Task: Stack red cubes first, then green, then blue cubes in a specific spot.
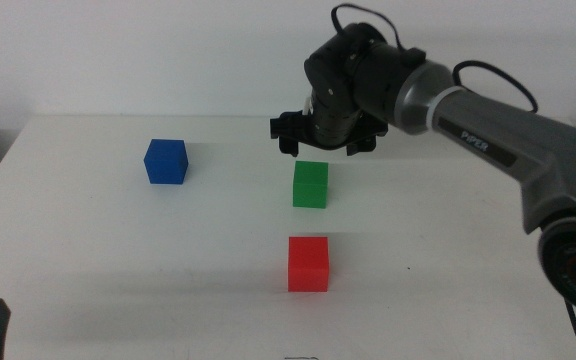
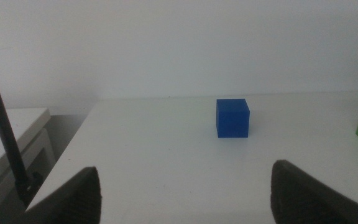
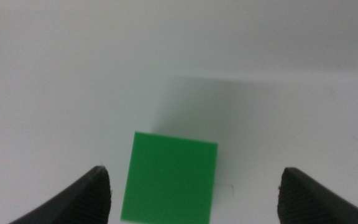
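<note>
right gripper (image 1: 323,140) hangs just above the green cube (image 1: 310,184) at frame centre, jaws spread wide to straddle it for a pick | red cube (image 1: 308,263) below centre, bare on the white table (image 1: 118,260), likely stack base | blue cube (image 1: 166,161) upper left, apart | left gripper (image 2: 185,190) waits at lower left, released

Green cube (image 1: 310,185) flat on table directly under right gripper (image 1: 324,140); red cube (image 1: 308,263) nearer camera, blue cube (image 1: 166,161) well apart.
</note>
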Available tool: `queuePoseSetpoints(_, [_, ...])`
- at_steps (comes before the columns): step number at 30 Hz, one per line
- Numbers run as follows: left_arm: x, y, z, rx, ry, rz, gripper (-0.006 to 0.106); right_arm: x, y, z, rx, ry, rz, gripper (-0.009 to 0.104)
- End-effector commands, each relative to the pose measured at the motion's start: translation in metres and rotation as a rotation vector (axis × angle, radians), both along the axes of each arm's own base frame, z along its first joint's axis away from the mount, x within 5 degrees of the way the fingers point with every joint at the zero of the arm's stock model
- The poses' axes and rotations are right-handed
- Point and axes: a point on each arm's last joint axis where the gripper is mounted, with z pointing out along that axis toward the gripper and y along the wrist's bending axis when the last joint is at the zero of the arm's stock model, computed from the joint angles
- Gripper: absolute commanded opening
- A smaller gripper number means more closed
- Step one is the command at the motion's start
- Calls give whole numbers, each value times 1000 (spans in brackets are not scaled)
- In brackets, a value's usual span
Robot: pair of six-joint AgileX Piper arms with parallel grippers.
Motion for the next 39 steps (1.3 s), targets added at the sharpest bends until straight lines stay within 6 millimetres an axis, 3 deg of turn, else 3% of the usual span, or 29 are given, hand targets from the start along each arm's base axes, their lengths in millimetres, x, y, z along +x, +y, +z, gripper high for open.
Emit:
queuePoseSetpoints(1, [-1,0,9,-5,-97,0,94,4,-5,43,54,-146,22,91])
queuePoseSetpoints(16, [-1,0,9,-5,-97,0,94,18,6,-2,42,-108,38,91])
queuePoseSetpoints(21, [-1,0,9,-5,-97,0,94,19,8,-11,39,-93,36,84])
queuePoseSetpoints(24, [-1,0,9,-5,-97,0,94,19,9,-15,44,-81,32,73])
queuePoseSetpoints(26, [-1,0,9,-5,-97,0,94,19,10,-16,58,-73,30,59])
queuePoseSetpoints(31, [-1,0,9,-5,-97,0,94,16,7,-3,35,-58,24,0])
queuePoseSetpoints(36, [-1,0,9,-5,-97,0,94,-1,-7,34,-27,-38,-30,-1])
queuePoseSetpoints(39, [-1,0,9,-5,-97,0,94,-27,-11,59,-72,-27,-22,-1])
